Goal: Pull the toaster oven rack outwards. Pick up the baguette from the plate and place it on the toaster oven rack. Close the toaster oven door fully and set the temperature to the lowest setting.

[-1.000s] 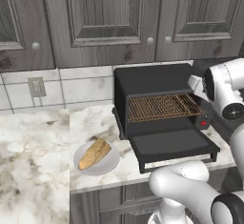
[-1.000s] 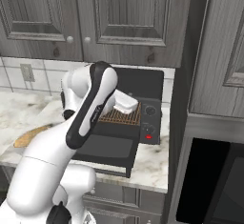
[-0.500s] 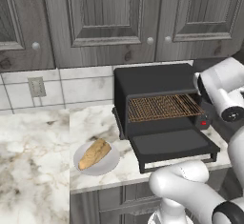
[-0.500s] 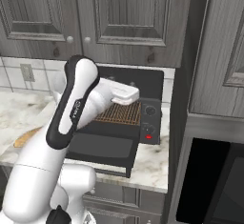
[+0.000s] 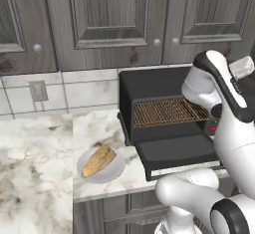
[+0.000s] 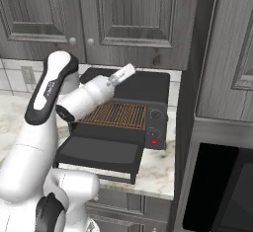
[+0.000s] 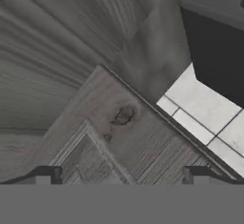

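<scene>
The gripper (image 7: 122, 178) is raised above the toaster oven (image 5: 164, 111), pointing up at the wooden cabinet door (image 7: 86, 99); its jaws stand wide apart and hold nothing. The toaster oven door (image 5: 179, 152) lies dropped open, and the toaster oven rack (image 5: 168, 112) shows at the cavity mouth. In the left base view the baguette (image 5: 98, 160) lies on the plate (image 5: 115, 171) at about 8 o'clock from the oven, well apart from the gripper, its long axis running 2 to 8 o'clock. On the counter (image 5: 35, 168) there is one baguette, one plate, one rack and one oven. The gripper must likely swing down and left.
</scene>
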Robot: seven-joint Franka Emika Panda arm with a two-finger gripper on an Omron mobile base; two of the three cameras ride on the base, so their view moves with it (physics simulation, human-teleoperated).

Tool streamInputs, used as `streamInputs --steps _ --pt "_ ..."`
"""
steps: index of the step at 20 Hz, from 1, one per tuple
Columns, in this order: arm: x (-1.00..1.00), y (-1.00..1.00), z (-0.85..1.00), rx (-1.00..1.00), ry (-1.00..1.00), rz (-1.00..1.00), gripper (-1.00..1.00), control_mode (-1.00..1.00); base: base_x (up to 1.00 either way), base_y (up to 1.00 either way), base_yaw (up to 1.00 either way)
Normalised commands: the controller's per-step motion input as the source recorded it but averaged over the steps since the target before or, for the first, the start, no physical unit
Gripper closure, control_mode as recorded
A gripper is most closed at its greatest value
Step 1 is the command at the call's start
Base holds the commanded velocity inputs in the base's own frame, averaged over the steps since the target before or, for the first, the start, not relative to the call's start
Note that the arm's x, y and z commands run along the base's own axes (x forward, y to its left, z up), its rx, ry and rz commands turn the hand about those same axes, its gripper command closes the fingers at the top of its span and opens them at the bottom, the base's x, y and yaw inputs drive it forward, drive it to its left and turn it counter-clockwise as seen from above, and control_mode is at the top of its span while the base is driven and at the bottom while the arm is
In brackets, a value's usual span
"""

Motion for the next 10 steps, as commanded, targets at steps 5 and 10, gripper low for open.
streamInputs --steps 5,10 --pt "0.00 -0.06 0.48 -0.70 0.46 -0.17 -1.00 -1.00 0.00 0.00 0.00" --pt "-0.01 -0.13 0.60 -0.65 0.42 -0.18 -1.00 -1.00 0.00 0.00 0.00"
